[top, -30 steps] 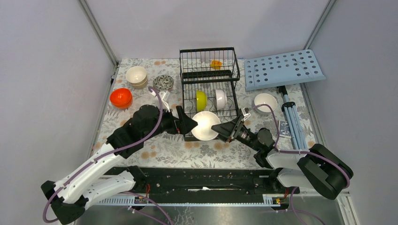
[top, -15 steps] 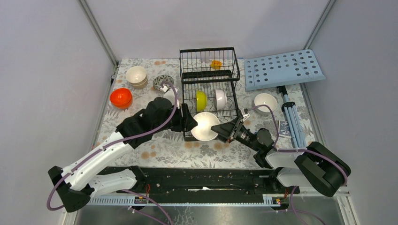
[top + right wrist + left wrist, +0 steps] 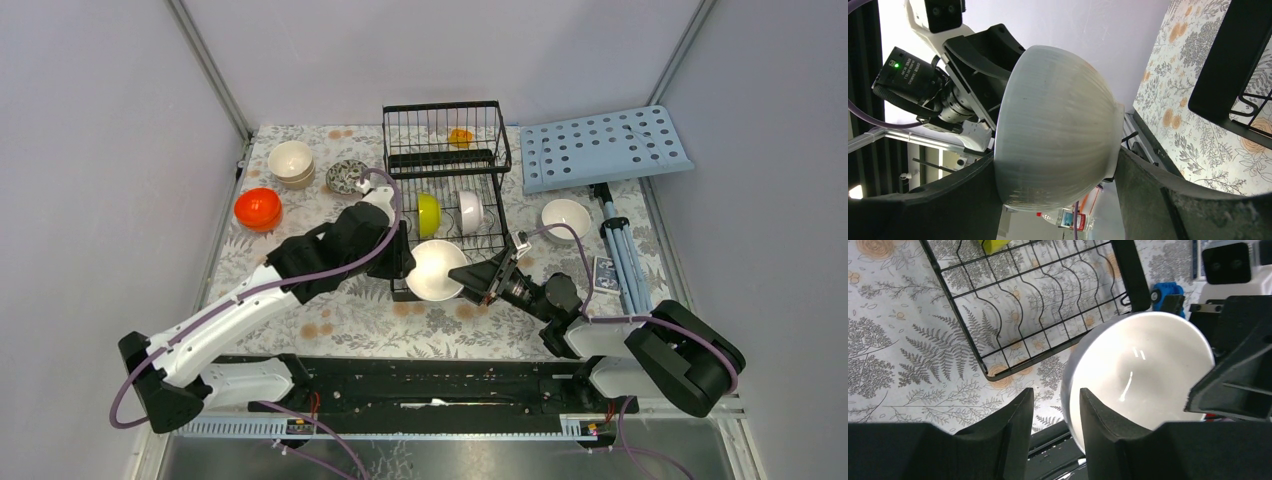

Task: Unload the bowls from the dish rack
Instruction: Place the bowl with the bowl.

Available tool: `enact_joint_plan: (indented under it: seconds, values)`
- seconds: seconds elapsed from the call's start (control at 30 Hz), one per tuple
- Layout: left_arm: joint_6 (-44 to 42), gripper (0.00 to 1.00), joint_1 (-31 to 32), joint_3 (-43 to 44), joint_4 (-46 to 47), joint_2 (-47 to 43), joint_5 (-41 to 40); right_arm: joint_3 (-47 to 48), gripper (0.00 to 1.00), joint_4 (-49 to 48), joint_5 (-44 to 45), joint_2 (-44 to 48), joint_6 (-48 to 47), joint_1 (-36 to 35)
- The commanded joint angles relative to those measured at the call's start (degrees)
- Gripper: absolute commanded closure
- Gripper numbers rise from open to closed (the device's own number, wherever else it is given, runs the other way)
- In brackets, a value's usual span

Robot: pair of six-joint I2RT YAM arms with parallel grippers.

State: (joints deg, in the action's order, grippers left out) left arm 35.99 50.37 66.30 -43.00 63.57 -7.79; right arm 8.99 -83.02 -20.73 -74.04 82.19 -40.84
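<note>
A white bowl point(image 3: 437, 268) hangs on its side in front of the dish rack point(image 3: 503, 228), well above the table. My right gripper point(image 3: 470, 275) is shut on it, one finger on the rim and the other at the foot point(image 3: 1058, 125). My left gripper point(image 3: 408, 262) straddles the bowl's left rim point(image 3: 1070, 390): one finger lies inside the bowl, and the other stands a little off the outer wall. In the rack stand a yellow-green bowl point(image 3: 428, 213) and a white bowl point(image 3: 469, 211). A small orange bowl point(image 3: 460, 137) sits in the raised basket.
On the left of the table are orange bowls point(image 3: 258, 208), a cream stack point(image 3: 291, 163) and a dark-patterned bowl point(image 3: 347, 176). A white bowl point(image 3: 566, 217) sits right of the rack. A light-blue perforated board point(image 3: 604, 147) and a tripod point(image 3: 620, 250) stand at the right.
My left gripper has turned at the white bowl, and its fingers have narrowed around the rim. The right gripper and the bowl have stayed in place.
</note>
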Motion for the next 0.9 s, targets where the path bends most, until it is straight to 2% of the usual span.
enact_joint_plan:
  seconds: [0.0,0.2,0.37,0.6,0.73,0.87]
  values:
    - [-1.3,0.58,0.3,2.0,-0.4,0.8,-2.4,2.3,1.0,-15.2,-1.4,0.4,0.4,0.2]
    - [-1.2,0.65,0.8,2.2,-0.4,1.6,-2.2,2.1,1.0,-15.2,-1.6,0.3,0.2,0.2]
    - [-1.2,0.78,1.2,2.2,-0.3,2.3,-1.8,1.9,1.0,-15.2,-1.5,0.3,0.2,0.2]
    - [-1.1,0.84,2.0,2.1,0.0,2.9,-1.4,2.0,1.0,-15.2,-1.7,0.3,0.2,0.2]
    - [-1.3,1.0,2.1,2.2,0.0,3.1,-1.2,2.0,1.0,-15.2,-1.9,0.2,0.2,0.2]
    - [-1.3,1.0,2.2,2.4,-0.2,3.1,-1.4,1.7,1.0,-15.2,-1.9,-0.1,0.1,0.2]
